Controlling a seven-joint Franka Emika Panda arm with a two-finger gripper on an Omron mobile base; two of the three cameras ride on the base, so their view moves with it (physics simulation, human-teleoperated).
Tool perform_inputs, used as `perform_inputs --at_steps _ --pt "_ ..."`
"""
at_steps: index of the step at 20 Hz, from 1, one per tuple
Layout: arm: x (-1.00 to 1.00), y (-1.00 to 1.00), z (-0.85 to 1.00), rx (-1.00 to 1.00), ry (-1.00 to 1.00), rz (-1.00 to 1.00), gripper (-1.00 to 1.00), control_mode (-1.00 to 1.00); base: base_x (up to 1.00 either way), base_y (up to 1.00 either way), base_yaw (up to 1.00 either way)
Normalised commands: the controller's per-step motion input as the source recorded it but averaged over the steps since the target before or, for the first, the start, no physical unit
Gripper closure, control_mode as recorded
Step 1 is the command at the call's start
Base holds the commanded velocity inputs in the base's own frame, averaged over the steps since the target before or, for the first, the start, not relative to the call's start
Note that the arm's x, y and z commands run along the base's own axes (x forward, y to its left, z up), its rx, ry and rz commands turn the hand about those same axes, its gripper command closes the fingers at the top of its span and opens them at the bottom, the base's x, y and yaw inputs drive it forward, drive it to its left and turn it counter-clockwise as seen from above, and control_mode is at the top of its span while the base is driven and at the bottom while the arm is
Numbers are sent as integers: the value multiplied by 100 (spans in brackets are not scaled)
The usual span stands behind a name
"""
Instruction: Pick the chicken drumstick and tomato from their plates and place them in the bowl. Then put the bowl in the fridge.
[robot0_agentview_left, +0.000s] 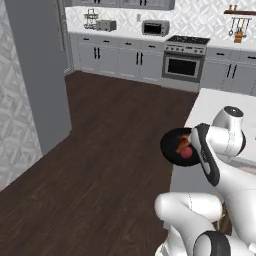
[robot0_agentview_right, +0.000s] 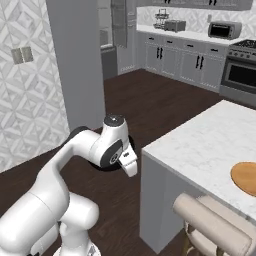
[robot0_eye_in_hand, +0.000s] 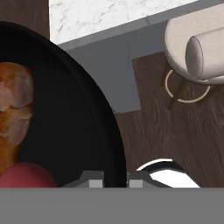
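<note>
- Two foods already lie in the bowl (robot0_agentview_left: 175, 146) in the left base view: the tomato (robot0_agentview_left: 186, 152) and, at its 11 o'clock, the chicken drumstick (robot0_agentview_left: 183, 140). The bowl hangs off the edge of the surface (robot0_agentview_left: 220, 107), out over the dark floor, so I judge it is being carried and not resting. The fridge (robot0_agentview_left: 40, 65) stands well apart at the bowl's 10 o'clock; carrying it there looks like the step in hand.
- Right base view: the bowl (robot0_agentview_right: 102, 166) peeks out as a dark rim below the wrist, near the surface (robot0_agentview_right: 210, 140) corner. A tan plate (robot0_agentview_right: 246, 178) lies bare at the surface's 3 o'clock edge, its food gone. The fridge (robot0_agentview_right: 75, 60) rises at 12 o'clock from the arm.
- Hand view: the tool (robot0_eye_in_hand: 114, 180) is pinched nearly shut on the bowl (robot0_eye_in_hand: 94, 113) rim, one tip inside and one outside the wall. The drumstick (robot0_eye_in_hand: 15, 109) sits at 9 o'clock and the tomato (robot0_eye_in_hand: 26, 176) at 7 o'clock, both inside. A rim grip keeps the contents level.
</note>
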Motion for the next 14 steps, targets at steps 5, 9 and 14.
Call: perform_inputs --at_steps 5,9,14 --pt "0 0 0 0 0 0 100 100 100 100 -28" --pt "0 0 0 0 0 0 100 100 100 100 -32" --pt "0 0 0 0 0 0 100 100 100 100 -36"
